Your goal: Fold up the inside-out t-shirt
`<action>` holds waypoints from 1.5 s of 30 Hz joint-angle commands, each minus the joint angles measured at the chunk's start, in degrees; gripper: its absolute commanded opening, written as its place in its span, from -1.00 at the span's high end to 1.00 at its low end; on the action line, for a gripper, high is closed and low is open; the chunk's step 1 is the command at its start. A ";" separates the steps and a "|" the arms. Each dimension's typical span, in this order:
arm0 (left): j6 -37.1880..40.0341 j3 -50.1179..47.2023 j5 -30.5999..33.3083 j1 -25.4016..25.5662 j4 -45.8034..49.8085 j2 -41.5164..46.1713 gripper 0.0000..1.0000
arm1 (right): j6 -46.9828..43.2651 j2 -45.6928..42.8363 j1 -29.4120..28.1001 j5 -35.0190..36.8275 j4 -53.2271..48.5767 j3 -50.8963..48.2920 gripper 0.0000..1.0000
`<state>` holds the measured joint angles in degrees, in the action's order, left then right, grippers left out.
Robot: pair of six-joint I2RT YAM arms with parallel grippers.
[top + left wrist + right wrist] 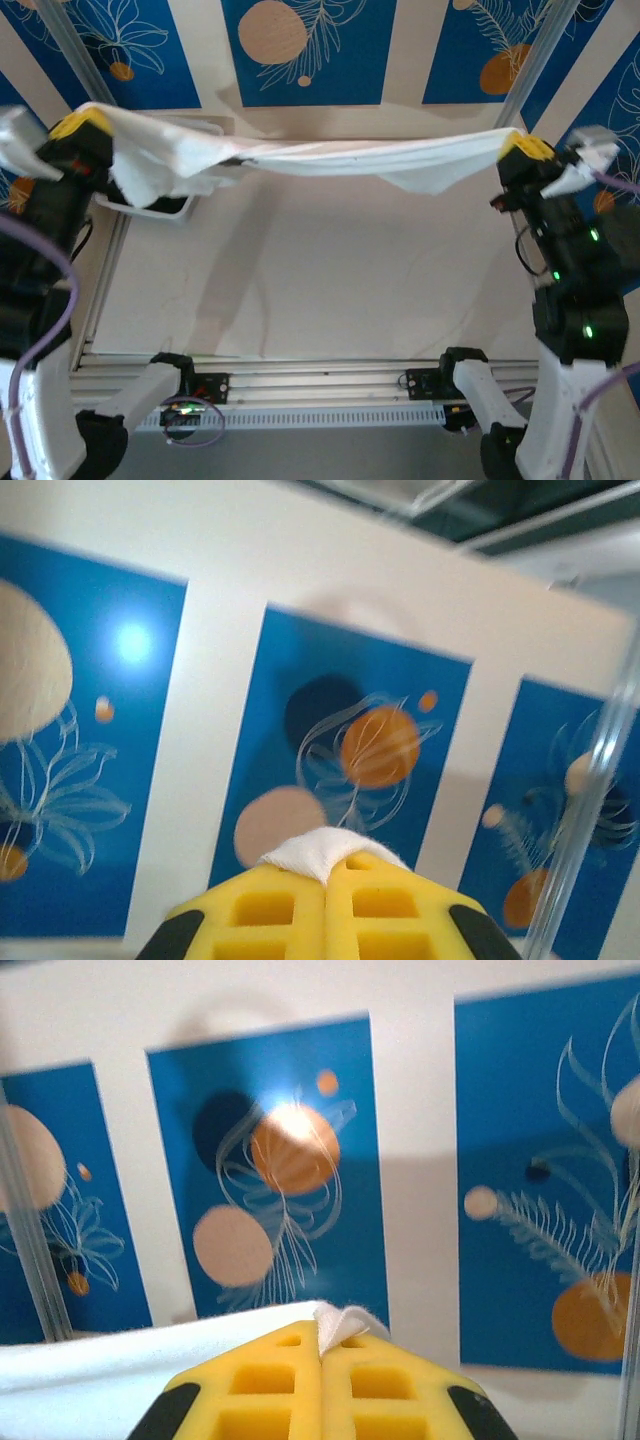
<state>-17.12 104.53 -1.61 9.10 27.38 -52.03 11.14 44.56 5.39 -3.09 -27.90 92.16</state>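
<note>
The white t-shirt (pixel 350 155) hangs in the air over the far side of the table (pixel 320 290), stretched like a slack washing line from about ten o'clock across to two o'clock, with its middle sagging a little toward six. At the ten o'clock end the left gripper (pixel 85 125) has its jaws pressed together on a corner of the cloth. From its own wrist camera, a small tuft of white fabric pokes out between the tips of the yellow fingers (pixel 270 910), which meet with no gap. At the two o'clock end the right gripper (pixel 525 147) does the same. Its yellow fingers (pixel 385 1390) are pinched shut on a fold of cloth, and the rest of the shirt runs away toward nine o'clock in that wrist view as a pale band. The left part of the shirt bunches and droops in loose folds over a white basket (pixel 150 210) standing on the table at ten o'clock; I can't tell whether the cloth touches its rim. The shirt's lower edge hangs clear above the table elsewhere. Behind it all, at twelve o'clock, blue panels (pixel 300 50) with orange and pale discs line the wall.
</note>
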 commanded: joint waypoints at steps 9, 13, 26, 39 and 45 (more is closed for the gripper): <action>1.78 3.25 1.58 -0.74 -2.02 -10.17 1.00 | -3.90 3.31 0.30 5.23 -1.22 1.82 1.00; 3.54 1.17 2.96 -0.69 -6.30 -20.13 1.00 | -5.37 10.75 0.25 6.97 3.71 -2.58 1.00; -0.11 21.71 0.29 -0.92 -11.99 -76.24 0.46 | -1.50 64.31 -4.55 13.45 13.69 8.81 0.72; -9.67 -5.05 -7.36 1.67 -12.90 -60.63 -0.23 | 6.66 59.53 -4.77 16.41 -8.96 -4.39 -0.01; -14.10 -42.92 -5.28 7.73 -21.04 -34.51 -0.26 | 13.44 43.06 -2.91 14.75 -11.59 -29.74 -0.05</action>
<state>-28.40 70.91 -7.05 13.78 11.70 -91.77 19.57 90.70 1.13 12.86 -34.96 69.06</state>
